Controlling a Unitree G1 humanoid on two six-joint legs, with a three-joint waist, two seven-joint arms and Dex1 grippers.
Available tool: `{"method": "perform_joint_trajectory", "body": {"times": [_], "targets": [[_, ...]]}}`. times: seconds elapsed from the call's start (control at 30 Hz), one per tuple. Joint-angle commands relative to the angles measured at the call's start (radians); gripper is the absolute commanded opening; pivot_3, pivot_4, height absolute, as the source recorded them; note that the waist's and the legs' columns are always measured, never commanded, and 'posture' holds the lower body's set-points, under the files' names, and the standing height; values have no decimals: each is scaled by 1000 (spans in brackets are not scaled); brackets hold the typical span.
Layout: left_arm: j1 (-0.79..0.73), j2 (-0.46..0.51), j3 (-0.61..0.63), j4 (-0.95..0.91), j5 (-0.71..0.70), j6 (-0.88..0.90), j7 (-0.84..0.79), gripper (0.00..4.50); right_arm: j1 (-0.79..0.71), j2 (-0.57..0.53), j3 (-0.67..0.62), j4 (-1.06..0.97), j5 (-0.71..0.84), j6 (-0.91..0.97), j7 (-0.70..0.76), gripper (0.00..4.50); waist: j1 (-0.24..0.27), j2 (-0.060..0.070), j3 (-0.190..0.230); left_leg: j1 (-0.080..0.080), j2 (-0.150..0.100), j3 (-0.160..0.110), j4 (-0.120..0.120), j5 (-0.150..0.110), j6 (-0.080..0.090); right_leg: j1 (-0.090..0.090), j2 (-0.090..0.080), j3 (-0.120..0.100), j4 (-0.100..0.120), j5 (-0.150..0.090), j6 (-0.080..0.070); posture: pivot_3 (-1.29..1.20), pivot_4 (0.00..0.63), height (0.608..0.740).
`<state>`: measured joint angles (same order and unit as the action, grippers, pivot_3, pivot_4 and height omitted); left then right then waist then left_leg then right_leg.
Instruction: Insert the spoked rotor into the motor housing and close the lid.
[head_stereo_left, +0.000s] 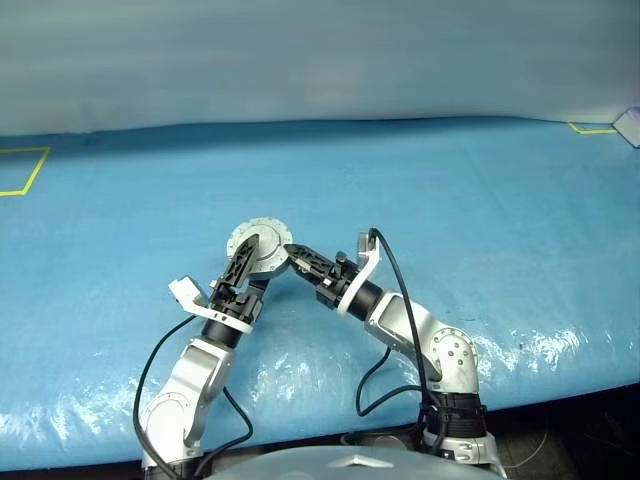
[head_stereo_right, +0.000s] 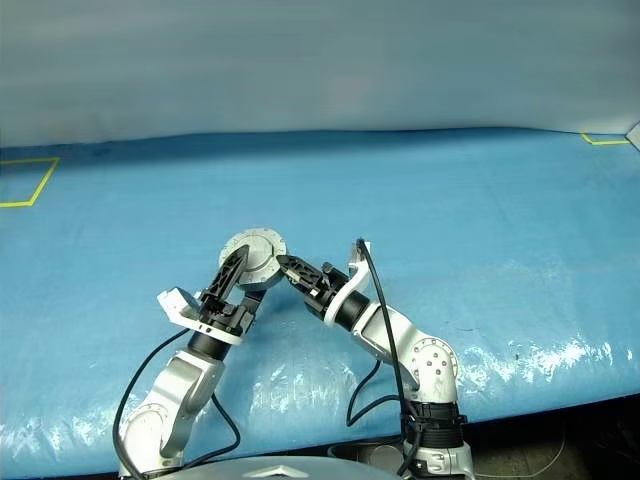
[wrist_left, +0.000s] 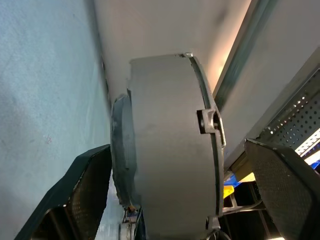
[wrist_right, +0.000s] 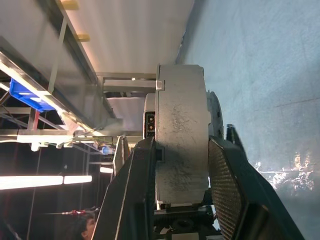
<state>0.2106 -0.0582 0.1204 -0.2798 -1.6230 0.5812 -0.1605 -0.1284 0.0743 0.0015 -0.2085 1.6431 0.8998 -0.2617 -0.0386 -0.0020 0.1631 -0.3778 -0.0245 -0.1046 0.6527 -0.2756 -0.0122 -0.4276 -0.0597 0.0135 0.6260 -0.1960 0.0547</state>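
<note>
Head views: the motor housing (head_stereo_left: 260, 249), a round light-grey metal drum with its lid (head_stereo_right: 254, 250), a plain grey disc ringed with small holes, facing up, is held above the blue plastic-covered table (head_stereo_left: 480, 200). The right gripper (head_stereo_left: 297, 254), with two black fingers, clamps the drum's edge. The left gripper (head_stereo_left: 243, 262) brackets the drum from the other side.

Left wrist view: the grey drum stands between the left fingers (wrist_left: 75, 192), which are spread wide with a gap on each side; this gripper is released. The seam between lid and housing looks tight.

Right wrist view: both right fingers (wrist_right: 227, 192) press on the drum's flat faces; grasp confirmed.

Status, judged: the lid appears closed. The spoked rotor cannot be seen, so it is presumably enclosed. Remaining: set the assembly down.
</note>
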Motion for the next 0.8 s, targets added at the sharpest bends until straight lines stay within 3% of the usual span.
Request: {"method": "perform_joint_trajectory", "body": {"times": [0.03,0.23,0.4,0.57,0.7,0.73,0.8], "targets": [[0,-35,-10,-12,-29,5,21,4138,-4,5,29,-77,21,-12,36,1177,0,0,0,0,0,0,0,0,0,0,0,0,0,0,0,0,150,740],[4,-46,-11,-16,-42,-10,32,2411,1,-26,40,-89,-63,-26,79,1177,2,0,0,0,0,0,1,0,0,0,0,0,0,0,0,0,150,740],[6,-46,-11,-21,-40,-21,28,2433,6,-36,38,-80,-86,-29,106,1177,2,0,0,0,0,0,1,0,0,0,0,0,0,0,0,0,150,740],[1,-42,-8,-30,-18,-45,40,2433,30,-52,18,-67,-168,-58,117,2851,2,0,0,0,0,0,1,0,0,0,0,0,0,0,0,0,150,740],[-48,-25,7,-16,20,-70,70,2433,34,-214,107,-124,-484,-95,201,4192,5,0,0,0,-1,0,2,0,0,1,0,0,0,0,1,0,150,740],[-57,-22,11,-13,25,-73,75,2433,37,-241,130,-135,-548,-115,226,4460,7,0,0,0,-1,0,3,0,0,1,0,0,0,1,1,0,150,740],[-97,-12,28,5,46,-84,93,2433,47,-310,191,-168,-697,-176,299,4500,8,0,0,0,-1,0,4,0,0,1,0,0,0,0,3,0,150,740]]}}
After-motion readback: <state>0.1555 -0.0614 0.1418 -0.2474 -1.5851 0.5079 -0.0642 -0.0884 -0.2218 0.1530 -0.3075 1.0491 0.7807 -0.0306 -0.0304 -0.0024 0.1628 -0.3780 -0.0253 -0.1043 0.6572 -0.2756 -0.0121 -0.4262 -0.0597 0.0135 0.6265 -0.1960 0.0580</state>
